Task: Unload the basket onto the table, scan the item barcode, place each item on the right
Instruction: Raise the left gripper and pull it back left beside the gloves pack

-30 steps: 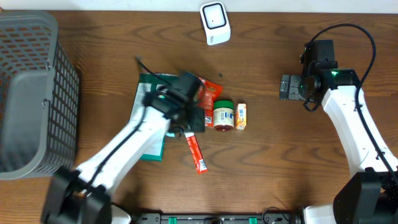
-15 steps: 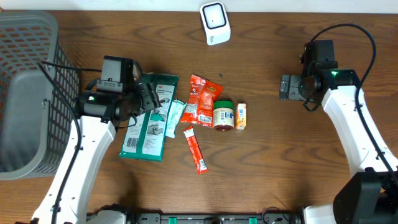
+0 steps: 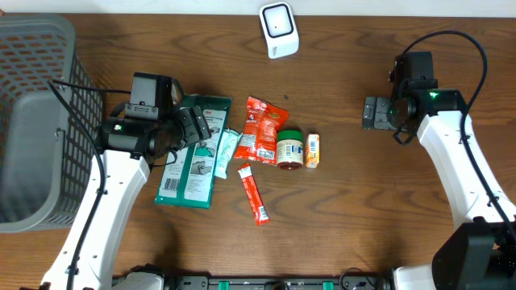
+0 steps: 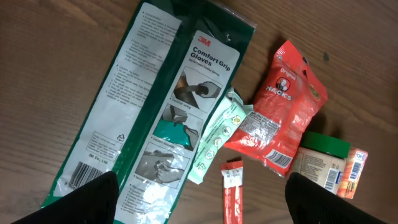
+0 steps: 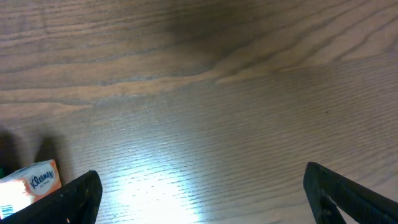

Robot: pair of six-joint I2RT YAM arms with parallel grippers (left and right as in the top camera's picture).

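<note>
Glove pack [image 4: 155, 112]: flat green-and-white film pouch, barcode at end toward near edge of table [image 3: 347, 234]; lies left of centre; scanner [image 3: 279, 30] at far edge; I judge pack light, floppy, slick, so pinch long edge; left gripper [image 3: 189, 122] spread above it, empty; right gripper [image 3: 372, 113] spread, empty.

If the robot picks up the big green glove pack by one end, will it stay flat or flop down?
It would probably flop: the glove pack is a long, thin plastic bag lying flat on the table. It looks light, since its label says gloves. The shiny film may be slippery.
</note>
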